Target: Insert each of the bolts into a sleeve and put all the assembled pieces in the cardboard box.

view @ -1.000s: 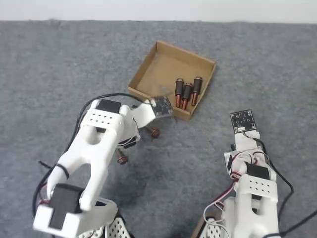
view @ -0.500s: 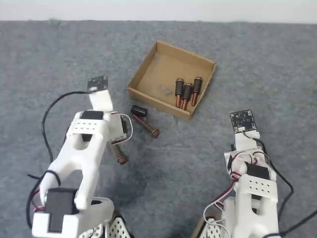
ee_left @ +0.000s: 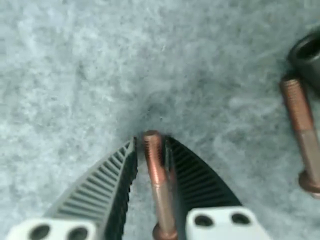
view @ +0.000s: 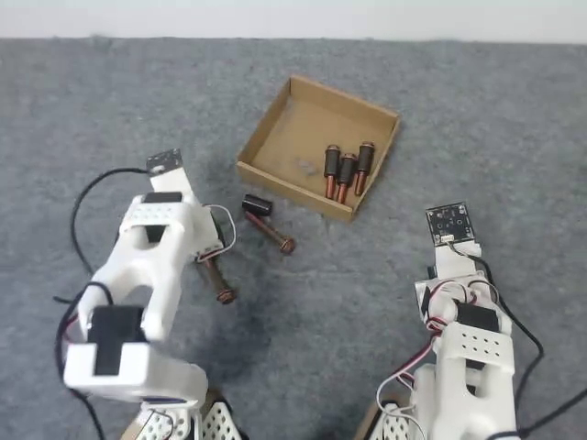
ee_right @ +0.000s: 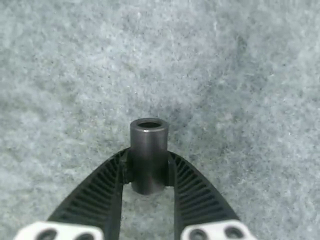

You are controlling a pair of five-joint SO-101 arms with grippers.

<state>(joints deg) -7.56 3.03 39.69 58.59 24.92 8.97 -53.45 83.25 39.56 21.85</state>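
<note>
Left gripper [ee_left: 150,145] is closing around a coppery threaded metal bolt [ee_left: 157,185], while the right gripper [ee_right: 148,157], at five o'clock of the brown cardboard box [view: 293,191], holds a dark cylindrical sleeve [ee_right: 148,140]; aligning them likely follows.

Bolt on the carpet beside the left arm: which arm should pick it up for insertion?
Left. The left gripper sits right over that bolt, while the right gripper is shut on a sleeve, ready to receive it.

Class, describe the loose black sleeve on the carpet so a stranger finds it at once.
Find the open brown cardboard box on the grey carpet. Just outside its near wall lies a short black cylindrical sleeve, a loose copper bolt beside it. Unlike the boxed sleeves, it holds no bolt.
</note>
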